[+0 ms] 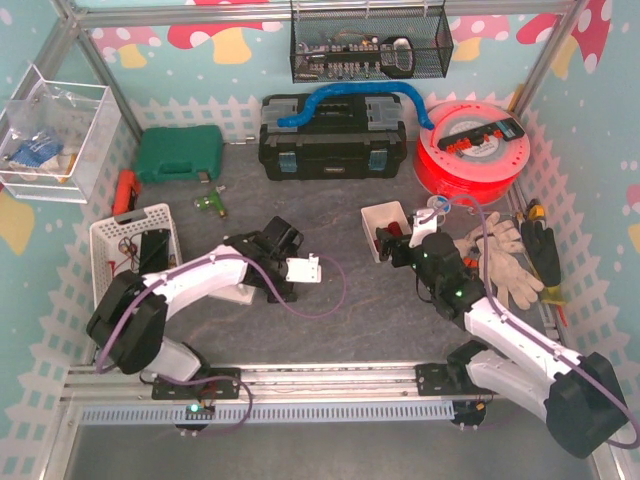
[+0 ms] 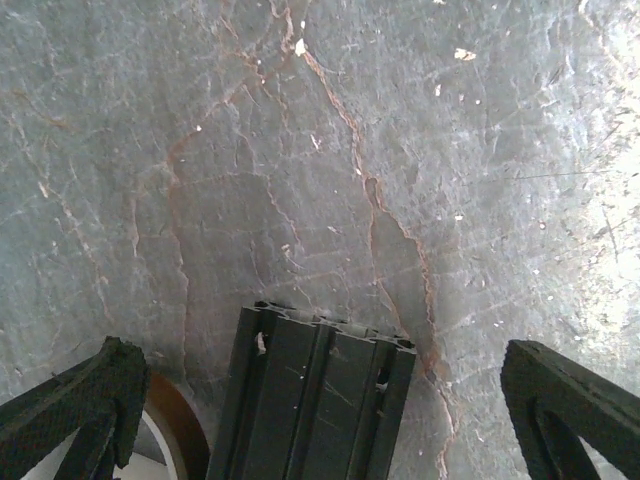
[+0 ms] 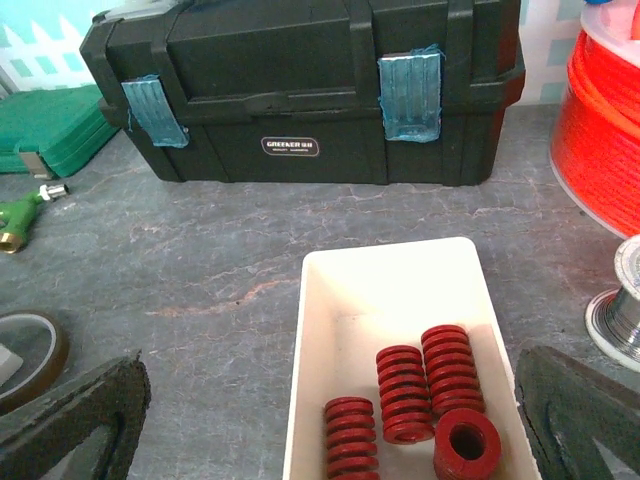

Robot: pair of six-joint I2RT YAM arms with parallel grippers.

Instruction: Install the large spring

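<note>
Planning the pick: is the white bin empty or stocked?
Stocked. The right wrist view shows four red springs sitting at the near end of the white bin; its far end is bare.

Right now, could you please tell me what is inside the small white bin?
The white bin holds four red springs: three lying on their sides, one standing on end. Its near end is cut off in the wrist view, so anything there is unseen.
</note>
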